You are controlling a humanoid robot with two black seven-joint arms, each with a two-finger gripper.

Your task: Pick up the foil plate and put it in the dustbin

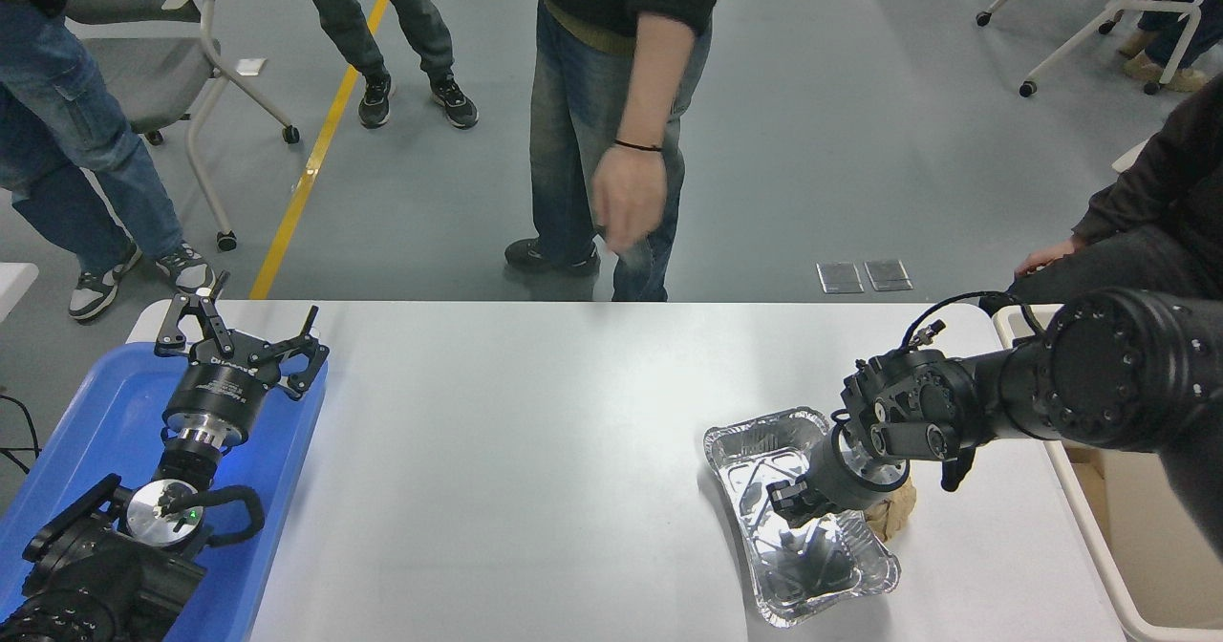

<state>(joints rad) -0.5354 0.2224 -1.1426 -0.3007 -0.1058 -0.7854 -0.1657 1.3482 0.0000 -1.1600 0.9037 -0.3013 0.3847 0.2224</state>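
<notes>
At the lower right of the frame, the foil plate [801,518] lies on the white table [535,451], with the right gripper [793,502] reaching down into it; its fingers are clenched. The dustbin [1099,546] stands at the right edge. The left gripper [239,336] hangs released over a blue tray [86,432] at lower left.

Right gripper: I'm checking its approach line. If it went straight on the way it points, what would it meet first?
The right gripper points down and left into the shiny silver foil plate, so it would probably meet the plate's embossed base first, though depth is unclear.
</notes>
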